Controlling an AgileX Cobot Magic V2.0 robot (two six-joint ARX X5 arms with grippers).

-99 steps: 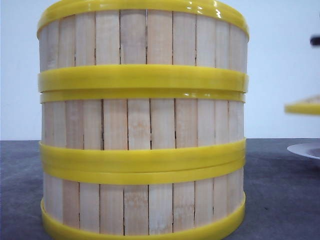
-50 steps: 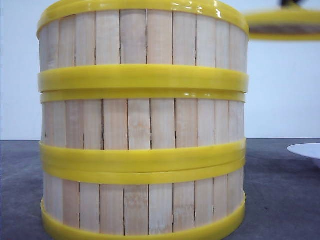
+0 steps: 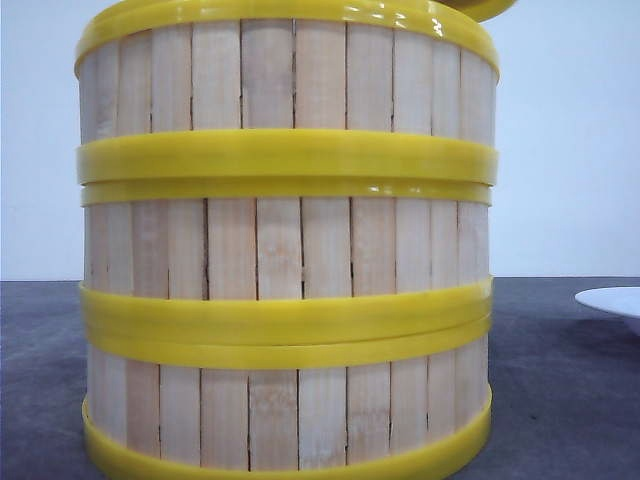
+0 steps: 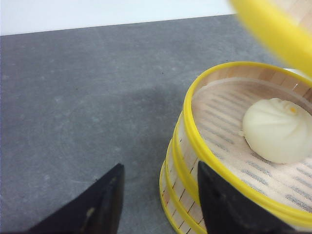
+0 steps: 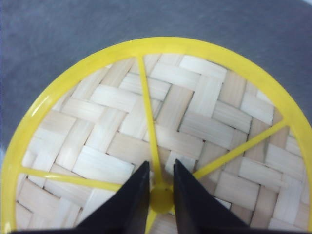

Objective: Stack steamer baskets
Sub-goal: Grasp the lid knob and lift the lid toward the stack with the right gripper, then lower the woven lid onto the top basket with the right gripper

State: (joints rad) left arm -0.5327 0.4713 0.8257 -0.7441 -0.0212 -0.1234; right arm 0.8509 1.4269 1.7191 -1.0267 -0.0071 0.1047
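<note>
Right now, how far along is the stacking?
Done: three steamer baskets stand stacked, the top basket open with a bun inside. In hand: the right tool is shut on the hub of a woven lid, carried near the baskets' top. Left: lowering it onto the top basket. The left tool is open and empty beside them.
</note>
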